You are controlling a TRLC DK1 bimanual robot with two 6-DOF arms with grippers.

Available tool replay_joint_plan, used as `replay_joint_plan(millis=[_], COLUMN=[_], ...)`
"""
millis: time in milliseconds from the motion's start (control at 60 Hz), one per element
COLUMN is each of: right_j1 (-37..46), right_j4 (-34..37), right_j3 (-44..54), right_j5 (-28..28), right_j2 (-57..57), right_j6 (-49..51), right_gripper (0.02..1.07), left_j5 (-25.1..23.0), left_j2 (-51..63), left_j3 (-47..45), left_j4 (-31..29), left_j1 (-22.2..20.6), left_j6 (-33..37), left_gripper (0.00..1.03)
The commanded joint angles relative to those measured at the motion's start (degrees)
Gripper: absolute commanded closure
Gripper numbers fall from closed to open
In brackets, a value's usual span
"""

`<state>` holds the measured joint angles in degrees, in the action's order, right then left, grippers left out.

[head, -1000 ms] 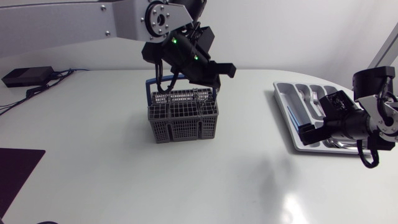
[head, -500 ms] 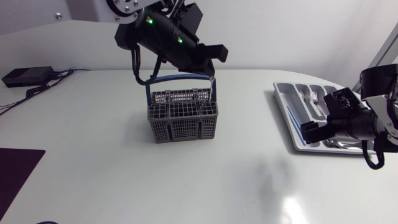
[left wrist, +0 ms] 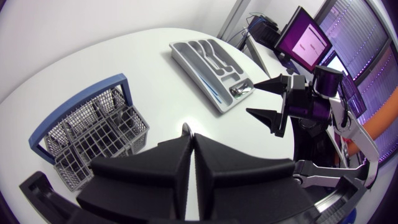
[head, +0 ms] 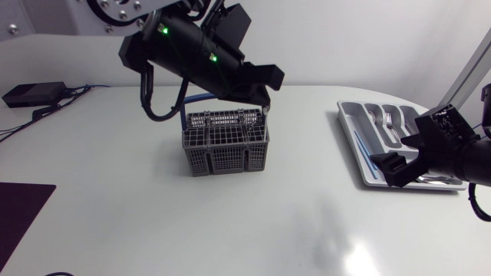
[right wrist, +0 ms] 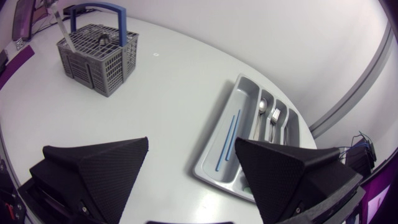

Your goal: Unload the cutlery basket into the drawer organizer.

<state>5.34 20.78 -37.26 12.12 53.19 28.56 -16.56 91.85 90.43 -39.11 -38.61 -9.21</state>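
Holding thin cutlery piece [right wrist: 57,22] over basket [head: 226,142] — our left hand [left wrist: 189,132] clenched on it so it lifts out clean; right hand [right wrist: 191,142] released beside drawer organizer [head: 349,138].

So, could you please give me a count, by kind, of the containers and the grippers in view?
cutlery basket: 1
drawer organizer: 1
grippers: 2, the left gripper and the right gripper
Total: 4
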Motion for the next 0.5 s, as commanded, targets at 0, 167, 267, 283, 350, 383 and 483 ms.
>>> replay_joint_plan(millis=[0,167,267,283,350,383,483], right_j1=[-0.07,-1.48,-1.48,-1.48,-1.30,-1.30,-1.65], right_j4=[1.90,4.80,6.03,6.21,7.00,7.70,8.67], right_j3=[2.10,2.98,3.15,3.24,3.33,3.42,4.12], right_j5=[2.03,7.04,10.20,10.64,13.19,14.25,17.15], right_j2=[-1.51,-2.83,-2.83,-2.83,-2.74,-2.74,-2.74], right_j6=[3.08,6.16,8.18,8.45,9.85,10.99,12.93], right_gripper=[0.07,0.07,0.07,0.07,0.07,0.07,0.07], left_j5=[-1.02,-2.16,-3.13,-3.22,-3.92,-4.27,-4.80], left_j2=[-1.94,-3.44,-3.96,-3.96,-4.23,-4.31,-4.31], left_j3=[-2.89,-6.85,-8.43,-8.69,-9.75,-10.28,-11.42], left_j4=[-0.09,-0.09,-0.09,-0.09,0.00,0.00,0.00], left_j1=[-0.41,-1.20,-1.73,-1.82,-2.08,-2.26,-2.61], left_j6=[-0.10,1.13,1.65,1.74,2.45,2.71,3.32], left_gripper=[0.98,0.98,0.98,0.98,0.98,0.98,0.98])
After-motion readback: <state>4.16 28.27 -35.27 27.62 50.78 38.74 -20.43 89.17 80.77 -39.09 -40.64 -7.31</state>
